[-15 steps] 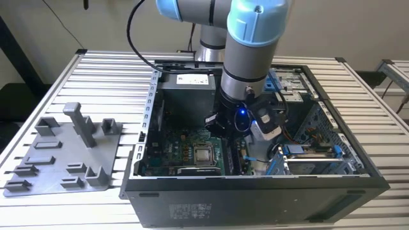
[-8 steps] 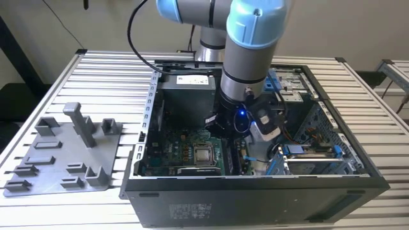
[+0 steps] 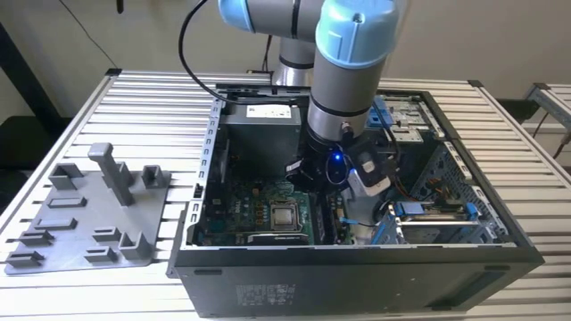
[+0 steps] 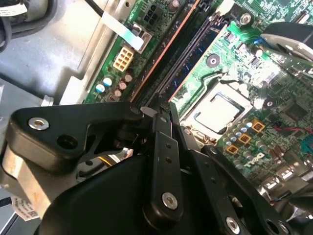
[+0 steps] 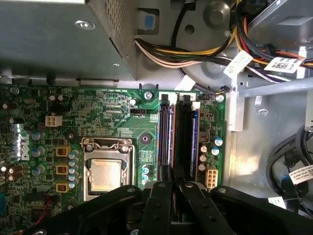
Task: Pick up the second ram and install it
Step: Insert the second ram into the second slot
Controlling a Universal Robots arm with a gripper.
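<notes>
My gripper (image 3: 325, 200) reaches down into the open computer case, just to the exterior view's right of the square silver processor (image 3: 285, 215). In both wrist views its black fingers (image 5: 165, 182) stand close together over the memory slots beside the processor (image 5: 105, 176). The second ram (image 5: 183, 137) shows edge-on as a long dark strip that stands in a slot and runs away from the fingertips (image 4: 157, 113). The gripper (image 4: 159, 110) is shut on the near end of that strip (image 4: 183, 56). The gripper (image 5: 172, 176) hides the stick's near end.
The grey fixture tray (image 3: 89, 227) with upright posts lies on the slatted table at the exterior view's left. Inside the case are a power supply box (image 5: 54, 39), bundled cables (image 5: 195, 54), a drive cage (image 3: 437, 217) and small capacitors (image 5: 210, 147) beside the slots.
</notes>
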